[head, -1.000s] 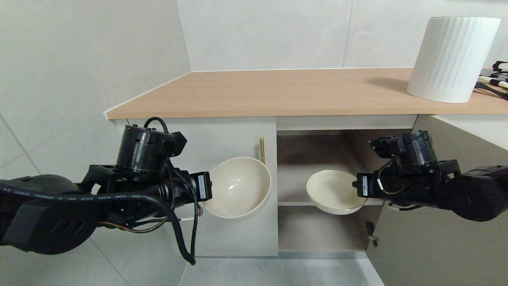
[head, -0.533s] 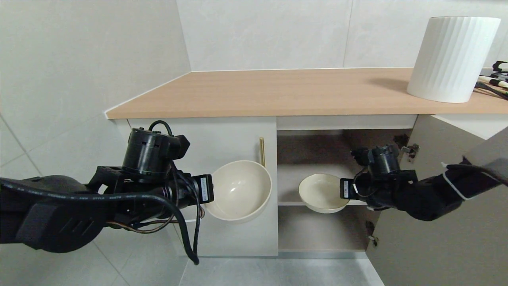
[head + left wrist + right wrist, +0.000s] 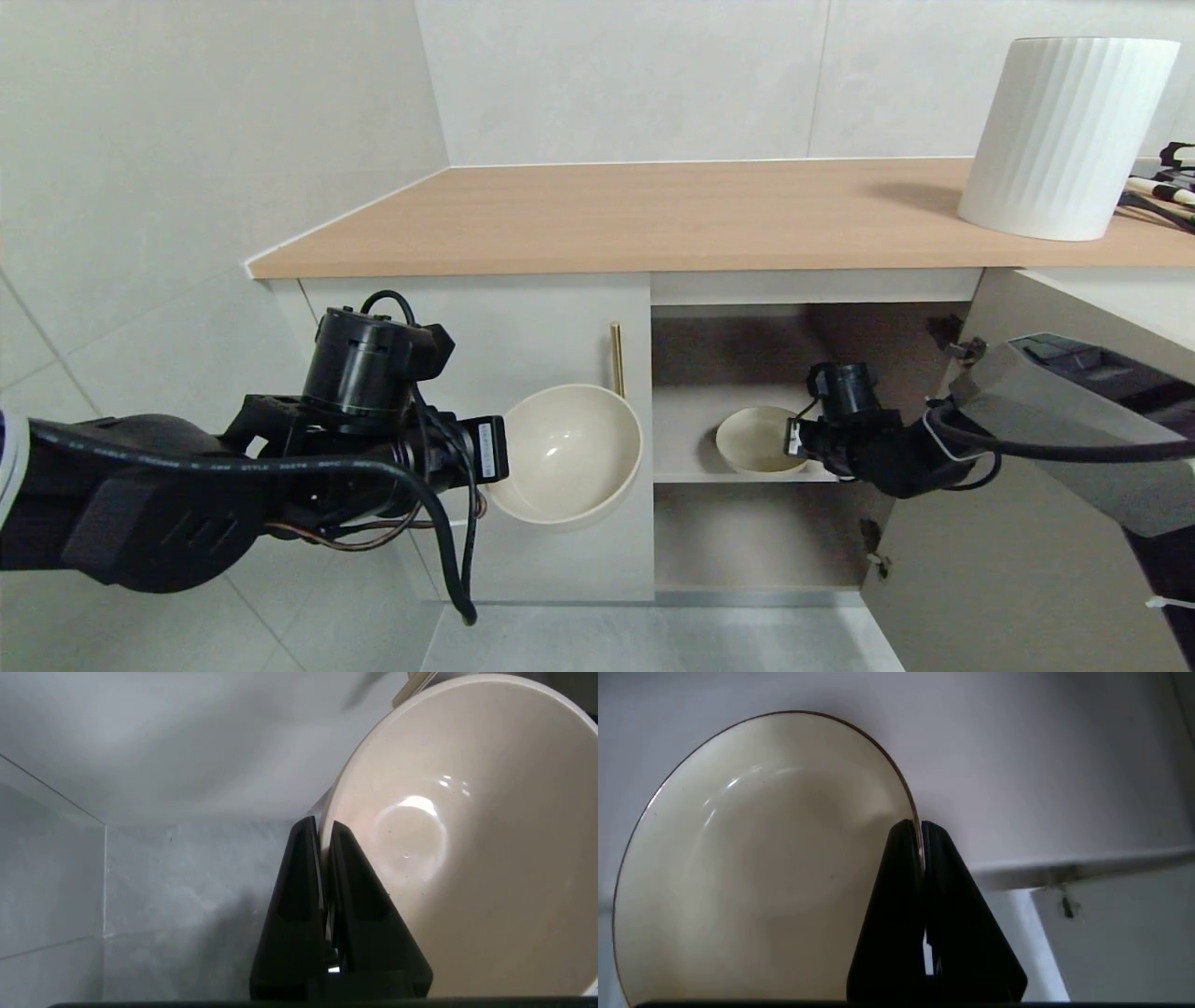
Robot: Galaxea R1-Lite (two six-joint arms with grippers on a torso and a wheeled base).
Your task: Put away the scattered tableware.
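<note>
– Head view first: where is the shallow dish [image 3: 752,439]?

– Over the shelf [image 3: 686,425] inside the open half of the cabinet [image 3: 803,287], toward the shelf's front edge. The right gripper [image 3: 790,439] has its fingers pinched on the dish's gold-lined rim, and the right wrist view shows that rim caught between them. I cannot tell whether the base touches the shelf.

– And the deep bowl [image 3: 569,453]?

– Off to the left of the shelf, at about shelf height, out in front of the closed door [image 3: 523,327] that stands between it and the shelf. The left gripper [image 3: 497,453] is clamped on its rim, and the bowl is tipped with its mouth toward the camera.

– So the step in hand is setting the dish down?

– That's my reading. I'd lower it until the base sits flat on the shelf before letting go. A rim pinch leaves the far side unsupported, so a release from above the shelf could make the dish rock or clatter. I'd also place it deeper on the shelf, away from the front edge. Then ease the fingers apart and draw straight back, level with the shelf, so they don't drag the rim along.

– Any risk?

– The open door [image 3: 980,579] to the right of the shelf sits near the arm, so I'd mind it on the way out.
</note>
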